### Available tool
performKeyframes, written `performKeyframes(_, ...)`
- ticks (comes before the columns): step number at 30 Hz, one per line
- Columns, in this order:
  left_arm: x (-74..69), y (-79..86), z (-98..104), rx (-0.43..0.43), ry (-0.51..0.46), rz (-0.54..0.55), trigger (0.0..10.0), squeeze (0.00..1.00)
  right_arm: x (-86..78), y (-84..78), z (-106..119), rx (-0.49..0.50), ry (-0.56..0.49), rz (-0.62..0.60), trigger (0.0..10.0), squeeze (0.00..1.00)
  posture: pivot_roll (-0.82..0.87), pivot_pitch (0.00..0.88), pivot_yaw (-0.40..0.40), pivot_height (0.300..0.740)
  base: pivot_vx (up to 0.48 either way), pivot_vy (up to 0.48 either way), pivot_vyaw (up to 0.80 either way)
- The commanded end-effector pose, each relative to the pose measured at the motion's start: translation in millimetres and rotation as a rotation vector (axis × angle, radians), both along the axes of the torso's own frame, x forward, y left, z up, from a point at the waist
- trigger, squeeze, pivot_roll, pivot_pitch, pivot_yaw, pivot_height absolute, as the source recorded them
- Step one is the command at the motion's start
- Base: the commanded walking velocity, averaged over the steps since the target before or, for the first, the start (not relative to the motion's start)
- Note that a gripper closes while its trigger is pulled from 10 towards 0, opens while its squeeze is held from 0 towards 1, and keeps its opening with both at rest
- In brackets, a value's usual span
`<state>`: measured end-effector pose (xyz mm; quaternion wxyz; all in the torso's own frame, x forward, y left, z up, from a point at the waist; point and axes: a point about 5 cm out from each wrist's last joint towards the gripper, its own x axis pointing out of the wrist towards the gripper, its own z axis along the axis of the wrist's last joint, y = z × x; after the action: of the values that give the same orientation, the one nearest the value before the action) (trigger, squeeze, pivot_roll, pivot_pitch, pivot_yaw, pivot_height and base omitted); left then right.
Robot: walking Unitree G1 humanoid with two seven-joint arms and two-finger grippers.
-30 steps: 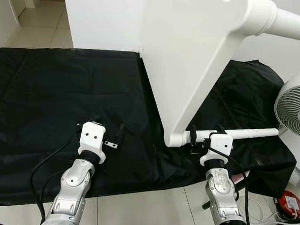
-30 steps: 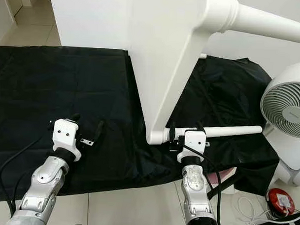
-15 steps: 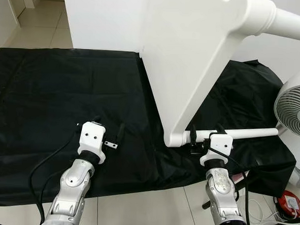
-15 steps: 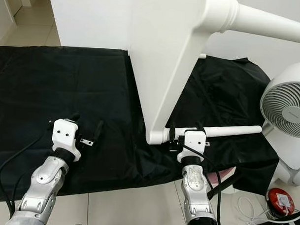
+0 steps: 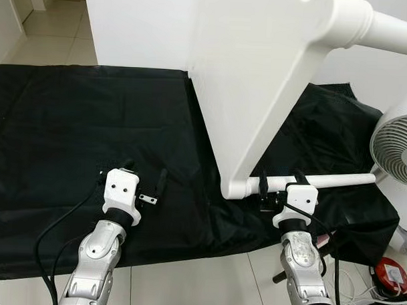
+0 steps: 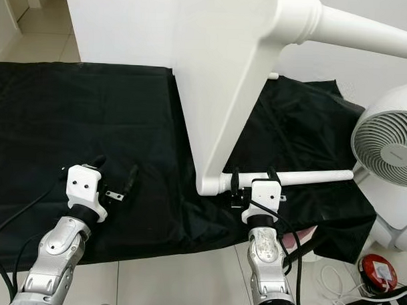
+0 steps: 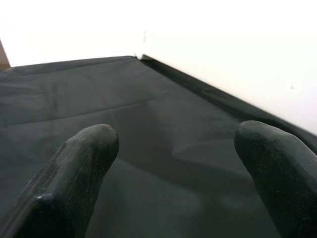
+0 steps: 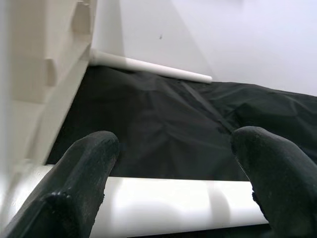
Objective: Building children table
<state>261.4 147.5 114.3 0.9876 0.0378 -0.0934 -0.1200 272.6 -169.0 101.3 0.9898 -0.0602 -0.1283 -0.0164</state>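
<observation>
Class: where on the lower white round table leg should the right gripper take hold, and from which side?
Grip the white round table leg near its joint with the white tabletop panel, coming from the robot's side. It lies level above the black cloth, and the open right gripper already straddles it there.

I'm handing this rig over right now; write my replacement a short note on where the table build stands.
Left gripper: open, holding nothing, low over the black cloth.
Right gripper: open, its fingers astride the lower table leg, near where it joins the white tabletop standing on edge.
Done: this leg and an upper leg are on.
Left: I cannot tell whether either is tight.
</observation>
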Motion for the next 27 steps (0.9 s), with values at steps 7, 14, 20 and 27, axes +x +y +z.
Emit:
performKeyframes(7,-3.0,-4.9,2.4,-0.003,-0.012,-0.034,10.0,0.00,-1.9,-3.4,-2.2,-0.016,0.018,-0.005,10.0,0.00,0.03,0.003,-0.082,0.740,0.000,-0.353,0.00)
performKeyframes(14,-3.1,-5.4,2.3,-0.005,-0.009,-0.032,10.0,0.00,-2.8,-3.5,-2.9,-0.017,0.021,-0.006,10.0,0.00,0.03,0.005,-0.082,0.740,0.000,-0.453,0.00)
performKeyframes(20,-3.8,-5.2,2.0,-0.006,-0.006,-0.030,10.0,0.00,-3.2,-3.1,-3.4,-0.017,0.024,-0.003,10.0,0.00,0.04,0.008,-0.082,0.740,0.000,-0.480,0.00)
performKeyframes(27,-6.3,-4.0,3.8,-0.030,-0.009,-0.004,10.0,0.00,-3.3,-3.2,-3.7,-0.020,0.028,-0.001,10.0,0.00,0.03,0.006,-0.081,0.740,0.000,-0.243,0.00)
